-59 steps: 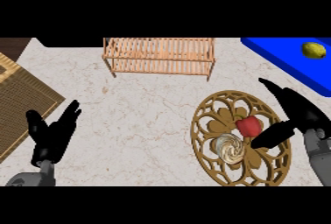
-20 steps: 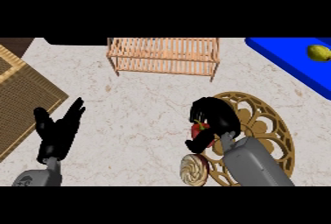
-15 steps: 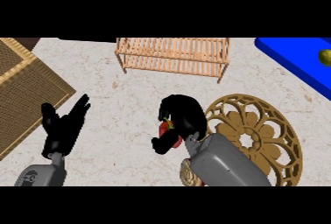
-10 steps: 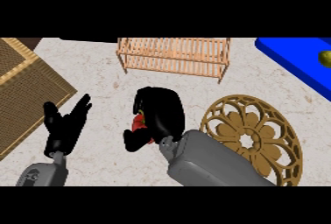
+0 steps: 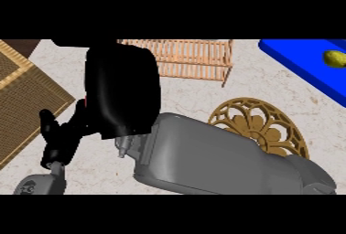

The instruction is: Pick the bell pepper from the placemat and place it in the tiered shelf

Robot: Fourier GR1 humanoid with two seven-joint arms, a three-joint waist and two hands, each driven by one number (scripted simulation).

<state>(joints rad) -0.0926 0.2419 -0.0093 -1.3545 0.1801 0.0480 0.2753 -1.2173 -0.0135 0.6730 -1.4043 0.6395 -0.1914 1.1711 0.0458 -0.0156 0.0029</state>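
Right robot hand (image 5: pixel 121 91) fills the centre-left of the frame as a large black mass; finger state cannot be determined. Bell pepper not visible. Left robot hand (image 5: pixel 62 137) rests at lower left, fingers spread upward. Tiered shelf (image 5: pixel 192 57) stands at top centre on the marble surface (image 5: pixel 270 87). Round ornate placemat (image 5: pixel 260 125) lies right of centre, partly covered by the grey forearm (image 5: pixel 216 160).

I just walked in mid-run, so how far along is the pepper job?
Done: the placemat no longer holds the pepper. In hand: the right robot hand is raised near the tiered shelf, hiding whatever it carries. Left: setting the pepper in the shelf.
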